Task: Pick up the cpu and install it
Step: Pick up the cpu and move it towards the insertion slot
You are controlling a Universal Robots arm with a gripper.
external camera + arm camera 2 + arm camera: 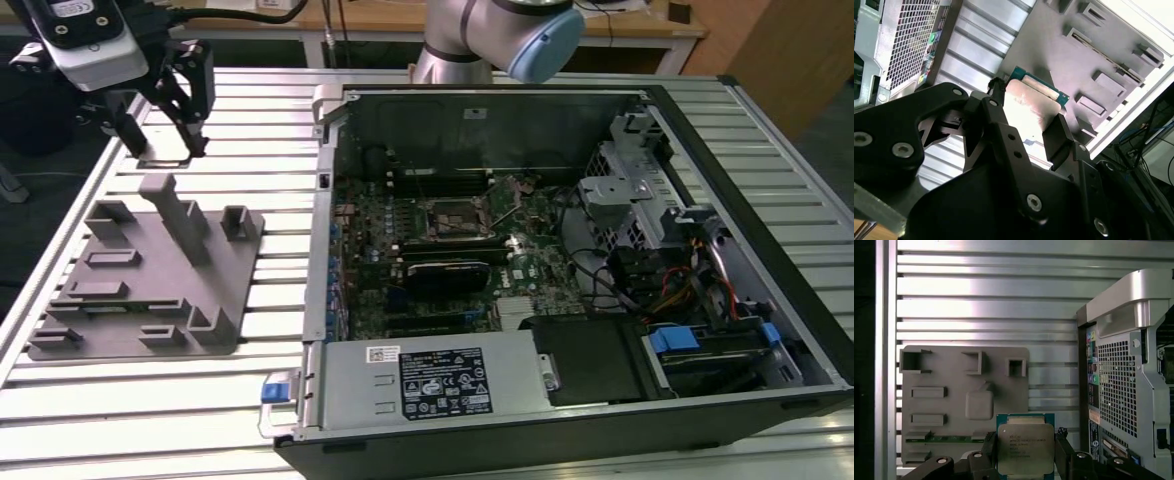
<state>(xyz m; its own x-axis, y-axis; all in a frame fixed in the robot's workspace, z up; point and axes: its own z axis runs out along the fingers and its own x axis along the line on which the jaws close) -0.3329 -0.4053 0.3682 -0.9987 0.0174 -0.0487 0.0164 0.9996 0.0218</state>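
First wrist view: the gripper pinches the cpu by two opposite edges, metal top plate facing the camera. Beyond it, the grey fixture plate lies on the slatted table. The open computer case stands beside the plate.

A slatted metal table carries a grey plate with raised blocks on the exterior view's left, and an open computer case lies just beside it.
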